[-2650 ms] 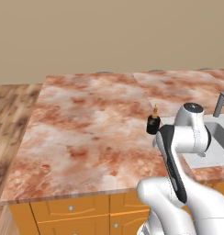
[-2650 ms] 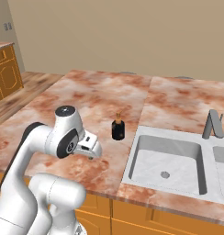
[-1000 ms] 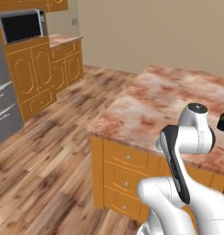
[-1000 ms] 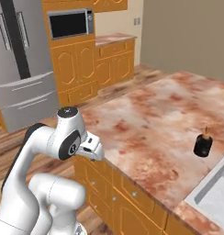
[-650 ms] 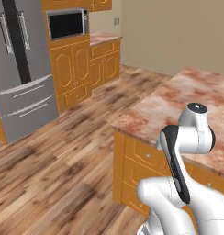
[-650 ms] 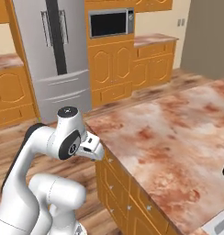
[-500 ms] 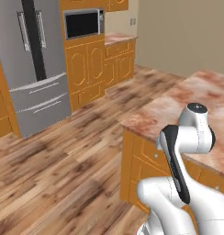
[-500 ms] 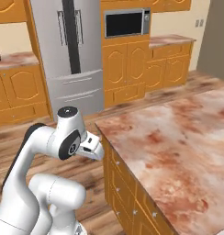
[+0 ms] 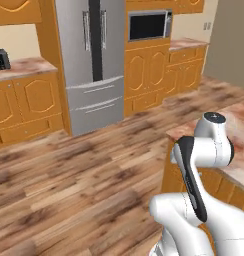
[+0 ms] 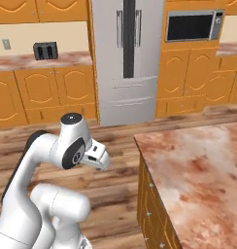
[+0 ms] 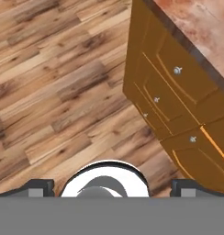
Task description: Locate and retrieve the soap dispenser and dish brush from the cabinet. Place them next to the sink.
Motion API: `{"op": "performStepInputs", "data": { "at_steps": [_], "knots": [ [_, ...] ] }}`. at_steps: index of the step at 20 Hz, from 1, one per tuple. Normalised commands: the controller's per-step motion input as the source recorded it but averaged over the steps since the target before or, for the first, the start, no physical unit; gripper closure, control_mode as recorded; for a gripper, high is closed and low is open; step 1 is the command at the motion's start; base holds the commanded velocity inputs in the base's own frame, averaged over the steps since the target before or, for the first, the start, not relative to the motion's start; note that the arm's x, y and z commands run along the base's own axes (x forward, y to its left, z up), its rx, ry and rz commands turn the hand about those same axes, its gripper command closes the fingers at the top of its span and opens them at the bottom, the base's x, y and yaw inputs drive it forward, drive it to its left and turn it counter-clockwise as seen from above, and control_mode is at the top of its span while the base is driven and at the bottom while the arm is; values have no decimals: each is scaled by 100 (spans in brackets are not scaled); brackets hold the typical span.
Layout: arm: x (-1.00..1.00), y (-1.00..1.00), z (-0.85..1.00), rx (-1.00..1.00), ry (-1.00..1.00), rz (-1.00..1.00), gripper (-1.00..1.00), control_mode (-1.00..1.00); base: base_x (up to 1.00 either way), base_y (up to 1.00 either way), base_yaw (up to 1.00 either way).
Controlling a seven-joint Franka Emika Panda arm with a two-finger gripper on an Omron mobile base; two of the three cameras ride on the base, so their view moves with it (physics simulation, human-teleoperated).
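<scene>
Jaws spread wide and empty, the gripper (image 11: 112,183) points down at a wood-plank floor (image 11: 54,87) beside the drawer fronts (image 11: 178,101) of an orange island, its fingertips (image 11: 40,187) set far apart. From the right base view the arm (image 10: 67,146) folds close over its base beside the island's pink marbled countertop (image 10: 198,165). Across the floor stand a steel refrigerator (image 9: 91,60), a built-in microwave (image 9: 149,25) and a dark toaster (image 10: 45,50) on the far counter; neither soap dispenser nor dish brush can be made out here.

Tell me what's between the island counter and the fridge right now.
Bare wooden floor in the right base view: nothing stands between the marble island counter and the steel refrigerator. The left base view shows the same open stretch.
</scene>
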Motion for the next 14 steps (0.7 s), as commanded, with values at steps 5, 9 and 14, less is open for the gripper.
{"op": "performStepInputs", "data": {
  "at_steps": [5,9,14],
  "knots": [
    [0,0,0,0,0,0,-100,100,0,2,47],
    [0,0,0,0,0,0,-100,100,0,2,46],
    [0,0,0,0,0,0,-100,100,0,1,43]
  ]
}}
